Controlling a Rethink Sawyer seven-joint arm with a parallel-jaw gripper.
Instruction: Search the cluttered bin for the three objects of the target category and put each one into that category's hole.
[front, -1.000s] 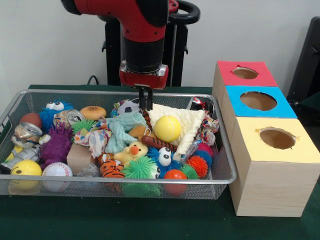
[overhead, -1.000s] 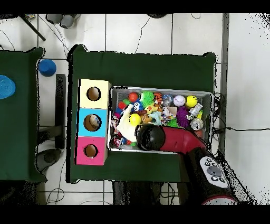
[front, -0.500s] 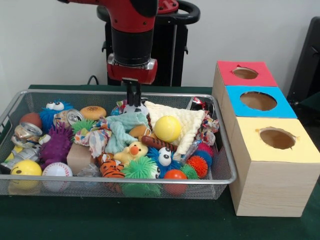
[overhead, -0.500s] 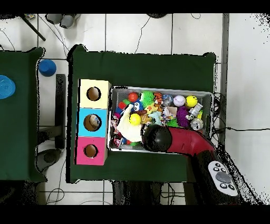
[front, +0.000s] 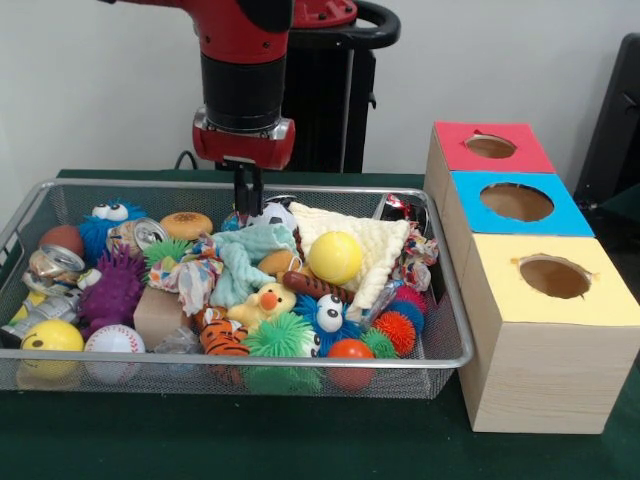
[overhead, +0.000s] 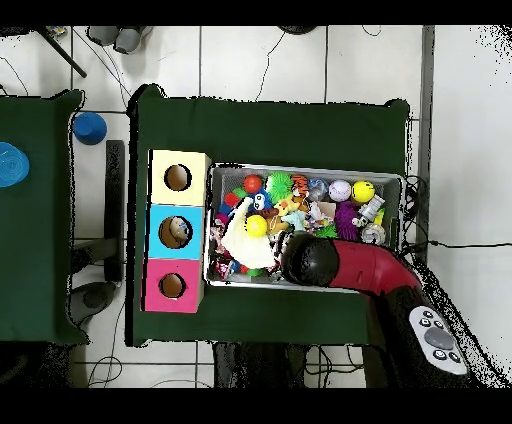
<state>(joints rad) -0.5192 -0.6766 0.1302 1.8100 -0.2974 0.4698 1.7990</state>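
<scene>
The silver wire-mesh bin (front: 300, 362) is full of toys; it also shows in the overhead view (overhead: 305, 171). My gripper (front: 246, 196) hangs over the bin's back rim, just left of a small football (front: 272, 214), with its fingers close together and nothing between them. In the overhead view the arm (overhead: 318, 261) hides the gripper. One see-through shiny bag (front: 181, 341) lies at the front, between a baseball and a tiger toy. Other bags are hidden in the clutter. The blue-faced box's hole (front: 516, 202) is right of the bin; from above, the hole (overhead: 176, 232) shows something pale inside.
The red-faced box (front: 490, 147) and yellow-faced box (front: 553, 277) flank the blue one. Dented cans (front: 55, 262), rope toys (front: 415, 262), a cream cloth (front: 375, 245), a yellow ball (front: 335, 257), a rubber duck (front: 265, 302) and spiky balls fill the bin.
The gripper has moved left along the bin's back, from above the cream cloth to left of the football, and risen a little. Nothing was picked up.
</scene>
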